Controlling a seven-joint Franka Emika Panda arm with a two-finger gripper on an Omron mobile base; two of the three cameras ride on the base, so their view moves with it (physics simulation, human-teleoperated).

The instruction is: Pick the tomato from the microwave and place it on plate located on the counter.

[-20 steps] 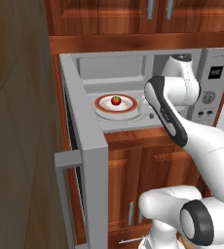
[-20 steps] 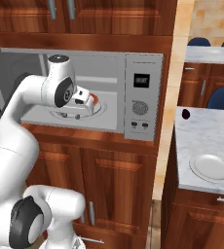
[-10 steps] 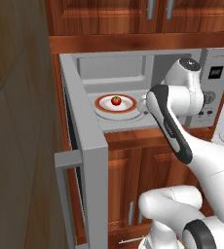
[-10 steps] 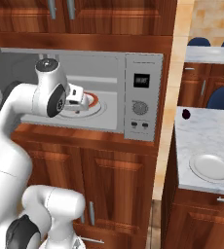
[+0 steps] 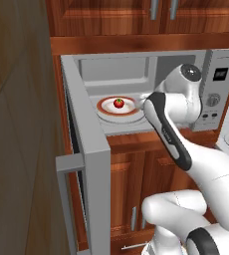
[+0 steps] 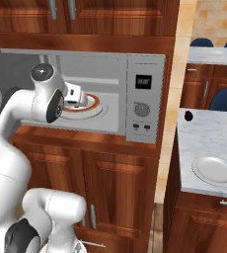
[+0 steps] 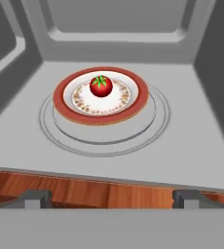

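The tomato (image 7: 101, 86) sits on a red-rimmed dish (image 7: 65, 102) inside the microwave (image 6: 145, 64). The gripper (image 7: 111, 198) hangs at the opening, jaws spread wide and empty. The pale plate (image 6: 215, 170) waits on the counter (image 6: 209, 138) (seen from the right base view).

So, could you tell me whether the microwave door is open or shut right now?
Open. The door is swung out, and the tomato sits in plain sight inside the microwave.

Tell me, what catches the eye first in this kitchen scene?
A glossy red tomato sits on a red-rimmed plate inside the open microwave. The white arm reaches toward the cavity, its pincer open at the mouth. A plain pale plate waits on the counter to the right.
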